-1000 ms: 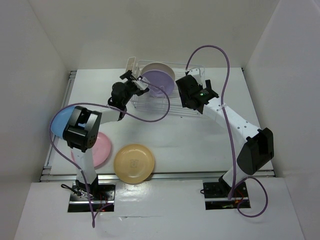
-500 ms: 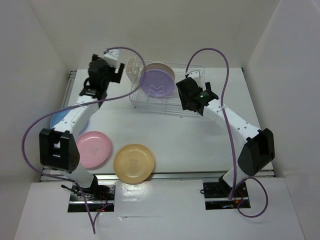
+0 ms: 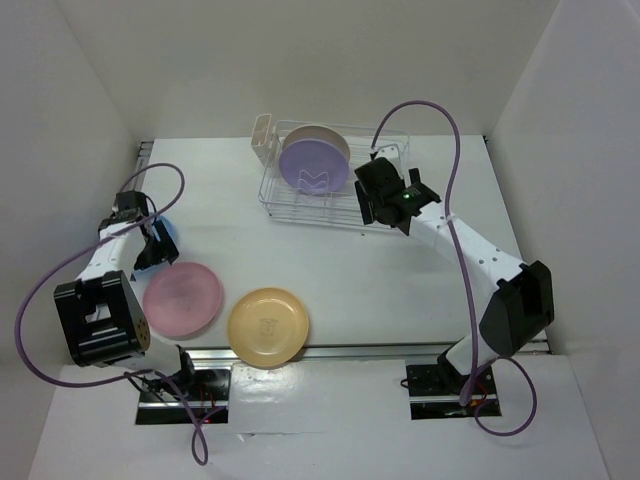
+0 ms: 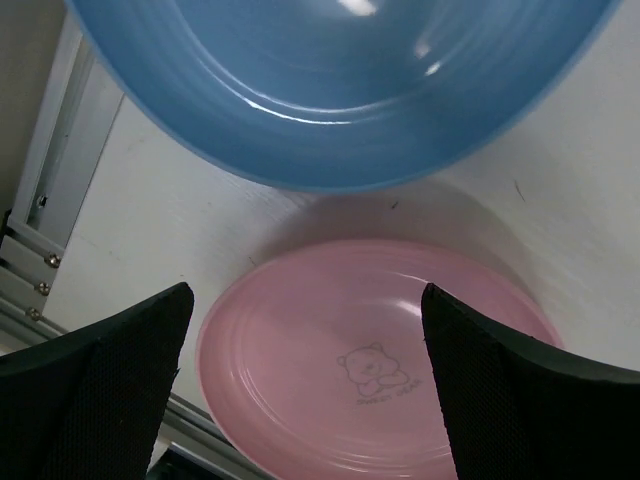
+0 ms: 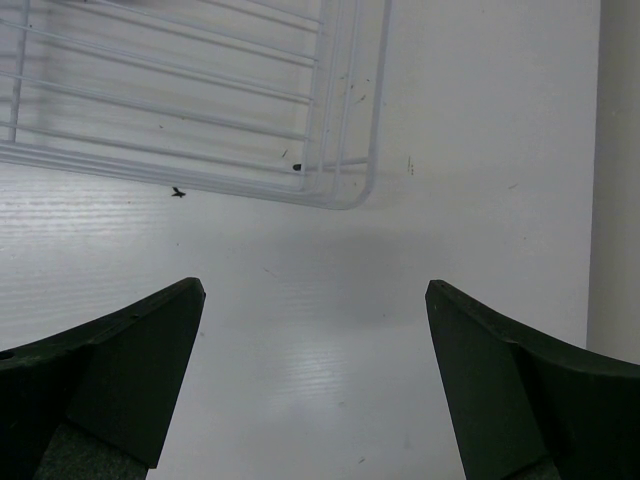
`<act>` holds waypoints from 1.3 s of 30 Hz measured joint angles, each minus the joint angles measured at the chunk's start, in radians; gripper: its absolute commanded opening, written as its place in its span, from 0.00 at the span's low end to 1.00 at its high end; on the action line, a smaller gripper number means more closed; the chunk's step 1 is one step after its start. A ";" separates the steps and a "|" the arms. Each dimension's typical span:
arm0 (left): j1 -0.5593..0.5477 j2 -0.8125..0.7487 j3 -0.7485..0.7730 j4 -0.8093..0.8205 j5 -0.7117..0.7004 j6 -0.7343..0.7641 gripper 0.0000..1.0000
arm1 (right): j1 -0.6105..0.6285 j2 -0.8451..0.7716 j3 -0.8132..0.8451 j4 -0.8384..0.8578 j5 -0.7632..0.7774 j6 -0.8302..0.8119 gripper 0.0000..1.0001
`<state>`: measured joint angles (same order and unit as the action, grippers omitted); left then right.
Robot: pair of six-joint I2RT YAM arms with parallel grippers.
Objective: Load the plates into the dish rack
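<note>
Purple plate [image 3: 313,165], cream plate [image 3: 322,132] racked; pink plate [image 4: 380,370], blue plate [image 4: 340,90], yellow-orange plate [image 3: 268,326] remain near wide left tool [image 4: 310,390]; right tool [image 5: 315,370] wide, empty.

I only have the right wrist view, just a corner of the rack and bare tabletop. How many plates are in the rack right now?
Observer: Two. The top view shows a purple plate upright in the dish rack, with a cream plate behind it.
Operator: Which ones aren't loaded yet?
Observer: The pink plate and the yellow-orange plate lie flat on the near left, not touching each other.
Operator: And the left gripper?
Observer: The left gripper is open and empty above the pink plate, with a blue plate just beyond its fingers.
</note>
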<state>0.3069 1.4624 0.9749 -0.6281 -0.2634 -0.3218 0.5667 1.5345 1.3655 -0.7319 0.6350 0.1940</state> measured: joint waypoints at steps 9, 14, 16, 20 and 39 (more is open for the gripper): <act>-0.006 0.090 0.064 0.023 -0.190 -0.063 1.00 | 0.000 -0.072 -0.043 0.005 -0.022 0.020 1.00; 0.011 0.154 0.067 0.043 -0.241 -0.079 1.00 | 0.000 -0.076 -0.059 0.002 -0.018 0.032 1.00; 0.050 0.163 0.071 0.055 -0.195 -0.080 1.00 | 0.000 -0.077 -0.065 0.001 -0.018 0.034 1.00; 0.172 0.121 0.066 0.122 -0.057 -0.100 1.00 | 0.000 -0.079 -0.066 0.001 -0.018 0.035 1.00; 0.375 0.180 0.022 0.380 0.281 -0.164 1.00 | 0.000 -0.077 -0.064 -0.002 -0.031 0.037 1.00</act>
<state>0.6819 1.6424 0.9966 -0.2478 0.0174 -0.4862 0.5667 1.4574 1.3014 -0.7334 0.6041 0.2314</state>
